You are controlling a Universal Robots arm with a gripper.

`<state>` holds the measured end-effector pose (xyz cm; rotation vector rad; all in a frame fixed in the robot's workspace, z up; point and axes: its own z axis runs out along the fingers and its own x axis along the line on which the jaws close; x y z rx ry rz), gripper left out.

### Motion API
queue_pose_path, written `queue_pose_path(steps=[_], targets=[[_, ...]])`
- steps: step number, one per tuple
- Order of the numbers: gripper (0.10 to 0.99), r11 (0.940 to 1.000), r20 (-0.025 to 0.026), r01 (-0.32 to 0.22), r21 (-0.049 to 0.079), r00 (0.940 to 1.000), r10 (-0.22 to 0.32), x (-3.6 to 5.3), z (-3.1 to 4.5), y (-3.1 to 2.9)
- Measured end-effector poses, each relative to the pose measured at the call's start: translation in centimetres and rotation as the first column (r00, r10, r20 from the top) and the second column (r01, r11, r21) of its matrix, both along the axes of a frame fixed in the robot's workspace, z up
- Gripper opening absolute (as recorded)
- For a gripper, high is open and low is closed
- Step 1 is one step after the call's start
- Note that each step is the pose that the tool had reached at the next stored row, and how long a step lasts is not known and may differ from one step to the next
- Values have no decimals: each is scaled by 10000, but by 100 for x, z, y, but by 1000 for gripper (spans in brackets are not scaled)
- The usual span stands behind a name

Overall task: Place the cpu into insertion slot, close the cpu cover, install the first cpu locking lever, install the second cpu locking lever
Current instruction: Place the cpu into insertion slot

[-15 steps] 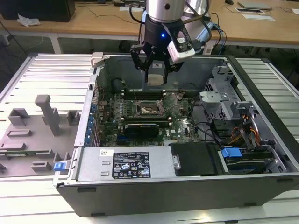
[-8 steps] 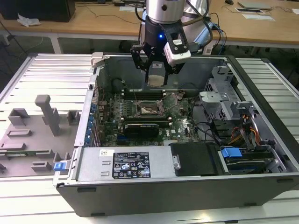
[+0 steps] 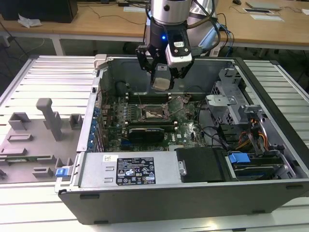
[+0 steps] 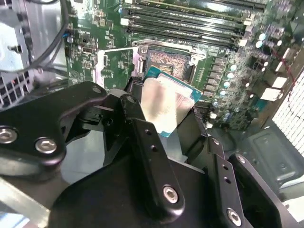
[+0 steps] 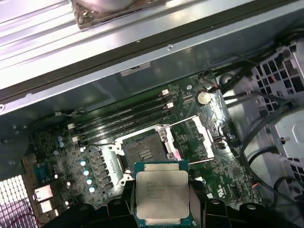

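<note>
My gripper (image 3: 162, 77) hangs inside the open computer case and is shut on the cpu (image 3: 161, 83), a flat square chip with a pale metal top. In both wrist views the cpu (image 5: 161, 192) (image 4: 172, 105) sits between the black fingers (image 4: 142, 137), held above the green board. The insertion slot (image 3: 150, 113) (image 5: 142, 151) (image 4: 167, 61) lies below and slightly ahead of the chip, its dark pin field bare. Beside the slot, the cpu cover (image 5: 200, 135) (image 4: 114, 66) is flipped open. Thin wire levers (image 5: 178, 122) stand raised next to it.
Long black memory slots (image 3: 147, 96) run behind the socket and a black graphics card (image 3: 147, 131) lies in front of it. A power supply box (image 3: 130, 169), a drive cage (image 3: 227, 104) and cables (image 3: 256, 135) line the case. Grey fixtures (image 3: 48, 121) stand outside on the exterior view's left.
</note>
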<state>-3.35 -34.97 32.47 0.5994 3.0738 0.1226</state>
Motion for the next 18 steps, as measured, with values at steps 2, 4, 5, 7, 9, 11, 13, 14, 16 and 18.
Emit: queue_pose_path(steps=[2, 4, 5, 7, 9, 11, 13, 14, 16, 18], targets=[[541, 9978, 1, 660, 2, 9978, -660, 0, -6, 0], [541, 9941, 0, 1085, 1, 9941, -1085, 0, -10, 0], [541, 9914, 1, 1306, 1, 9914, -1306, 0, -12, 0], [541, 9868, 1, 1622, 0, 9868, -1622, 0, -17, 0], [541, 9778, 1, 2093, -1, 9778, -2093, 0, -23, 0], [541, 9647, 0, 2633, -2, 9647, -2633, 0, -31, 0], [541, 9468, 1, 3218, -2, 9468, -3218, 0, -40, 0], [541, 9386, 1, 3450, -2, 9386, -3450, 0, -47, 0], [541, 9270, 2, 3751, -5, 9270, -3751, 0, -62, 0], [541, 9144, 4, 4049, -10, 9144, -4049, 0, -79, 0]])
